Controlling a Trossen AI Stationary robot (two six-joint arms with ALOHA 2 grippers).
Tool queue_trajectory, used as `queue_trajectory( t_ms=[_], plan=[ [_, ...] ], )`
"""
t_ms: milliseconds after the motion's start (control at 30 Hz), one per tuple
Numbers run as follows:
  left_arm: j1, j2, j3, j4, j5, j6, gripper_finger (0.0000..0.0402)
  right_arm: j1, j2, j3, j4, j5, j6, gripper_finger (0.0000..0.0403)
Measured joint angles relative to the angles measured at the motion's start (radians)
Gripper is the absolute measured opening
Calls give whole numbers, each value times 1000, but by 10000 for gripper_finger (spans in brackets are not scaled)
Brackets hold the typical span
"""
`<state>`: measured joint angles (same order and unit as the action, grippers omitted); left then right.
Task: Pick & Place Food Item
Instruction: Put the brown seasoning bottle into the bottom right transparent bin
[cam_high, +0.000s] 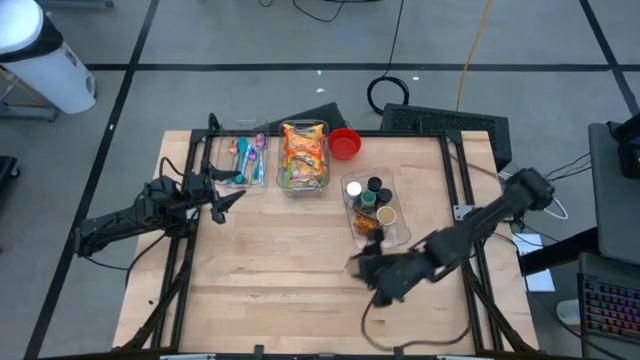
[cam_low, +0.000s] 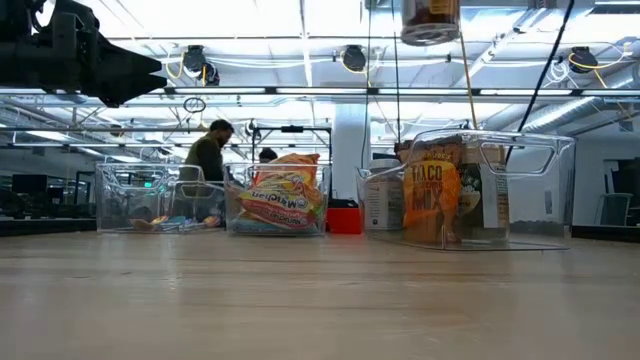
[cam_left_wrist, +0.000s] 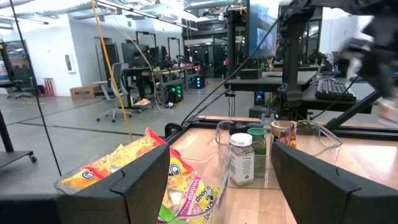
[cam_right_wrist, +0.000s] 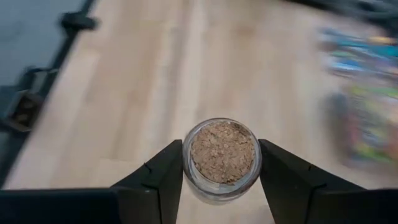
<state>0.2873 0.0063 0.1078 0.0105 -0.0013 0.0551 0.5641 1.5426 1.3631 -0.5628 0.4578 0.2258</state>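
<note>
A clear jar (cam_right_wrist: 222, 152) of brown ground spice sits between the fingers of my right gripper (cam_right_wrist: 221, 180), which is shut on it. That gripper (cam_high: 362, 265) is above the table's near right part, close to the clear bin of spice jars (cam_high: 378, 212). In the low view the jar (cam_low: 430, 20) shows high above the tabletop. My left gripper (cam_high: 225, 195) waits open at the table's left, with nothing between its fingers (cam_left_wrist: 143, 186). My right gripper pinches the jar's round wall (cam_right_wrist: 188, 163) between its two fingers, one on each side. The fingers slant down from the table's right side. The jar's round end faces the wrist camera. The jar hangs well clear of the table.
At the back stand a clear bin of utensils (cam_high: 240, 160), a clear bin of snack bags (cam_high: 305, 155) and a red cup (cam_high: 344, 143). Bare wood (cam_high: 280, 280) spreads over the near half. People show in the room behind (cam_low: 207, 155).
</note>
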Motion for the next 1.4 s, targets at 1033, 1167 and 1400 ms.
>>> queue_trajectory(
  t_ms=[1033,1167,1400],
  plan=[
    [0,0,0,0,0,0,283,-309,-379,-798,446,-192,133,166],
    [0,0,0,0,0,0,283,-335,-328,-797,449,-210,110,166],
    [0,0,0,0,0,0,283,-360,-296,-802,425,-183,63,182]
  ],
)
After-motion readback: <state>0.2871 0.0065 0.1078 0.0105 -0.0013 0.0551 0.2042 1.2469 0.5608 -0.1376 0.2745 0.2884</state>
